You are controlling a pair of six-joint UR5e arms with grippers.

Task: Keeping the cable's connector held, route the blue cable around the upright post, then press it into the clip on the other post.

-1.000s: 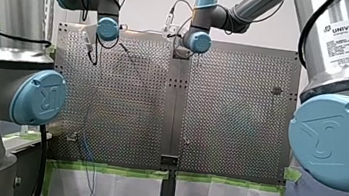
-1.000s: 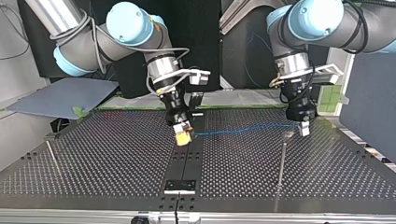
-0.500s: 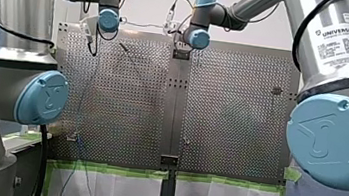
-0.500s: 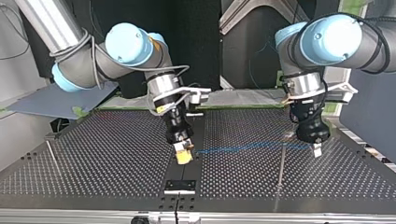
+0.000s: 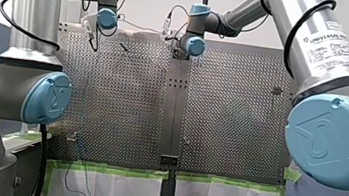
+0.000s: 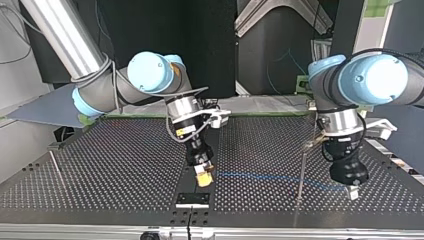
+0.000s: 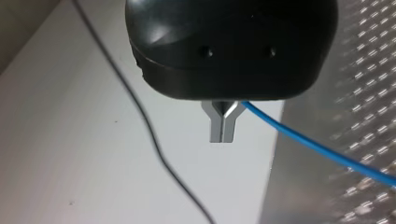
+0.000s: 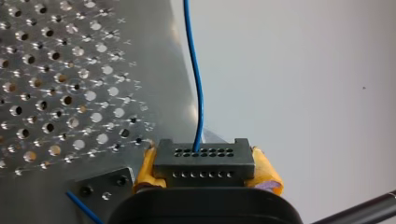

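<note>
In the top view my right gripper [image 6: 202, 177], with yellow pads, hangs near the table's middle, shut on the black connector [image 8: 204, 161]. The blue cable [image 6: 260, 176] leaves the connector and runs low over the table toward the top view's right. It crosses the upright post [image 6: 301, 172] and ends at my left gripper [image 6: 353, 193]. The left wrist view shows those metal fingers [image 7: 223, 127] shut, with the cable [image 7: 317, 147] leaving from between them. A second thin post [image 6: 56, 168] stands at the top view's far left. I cannot make out the clip.
A black plate [image 6: 192, 199] lies on the centre strip near the table's near edge in the top view. A black lead [image 7: 140, 112] trails beneath my left gripper. In the front view, slack blue cable [image 5: 80, 143] hangs over the taped table edge [image 5: 118, 169].
In the top view both grippers have come toward the camera and lower, carrying the cable along. My left gripper has gone past the upright post on its right side.
</note>
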